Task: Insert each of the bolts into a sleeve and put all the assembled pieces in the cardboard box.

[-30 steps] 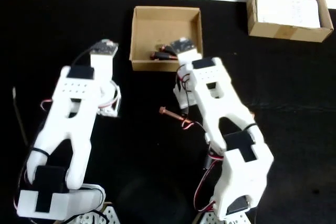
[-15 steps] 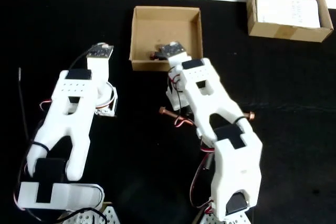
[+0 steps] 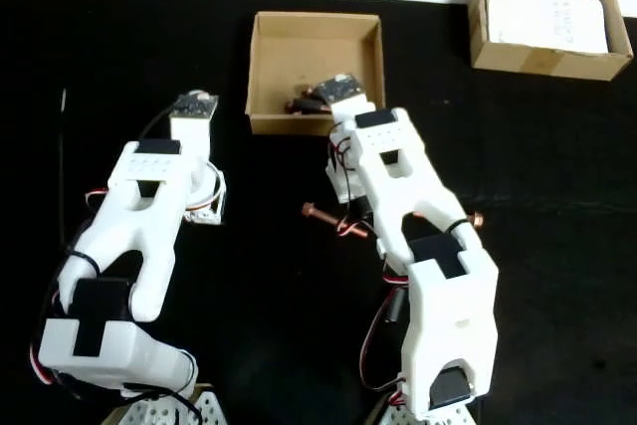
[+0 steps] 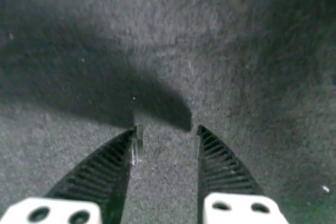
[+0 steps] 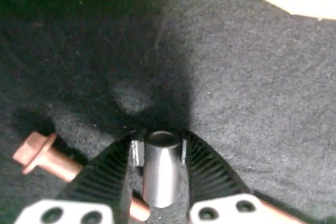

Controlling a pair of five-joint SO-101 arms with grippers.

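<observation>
The right gripper (image 5: 159, 136) is found closed on a metal sleeve (image 5: 160, 174); the sleeve is held upright between the ribbed fingers, its open end facing up from the black cloth (image 5: 252, 87). A copper bolt (image 5: 43, 156) is seen lying flat on the cloth just beside this gripper; its shank passes behind one finger and its hexagonal head points away from the sleeve; whether bolt and finger touch cannot be told. In the high view a second bolt (image 3: 476, 218) is noted on the cloth at the far side of the right arm, well apart from the first. The cardboard box (image 3: 269, 47) stands just ahead of the right arm's wrist; dark assembled pieces (image 3: 301, 105) lie inside against its near wall. The left gripper (image 4: 165, 129) is found open and empty, its fingers spread above bare cloth. A smaller box (image 3: 542, 62) holding white paper stands at the far right corner.
</observation>
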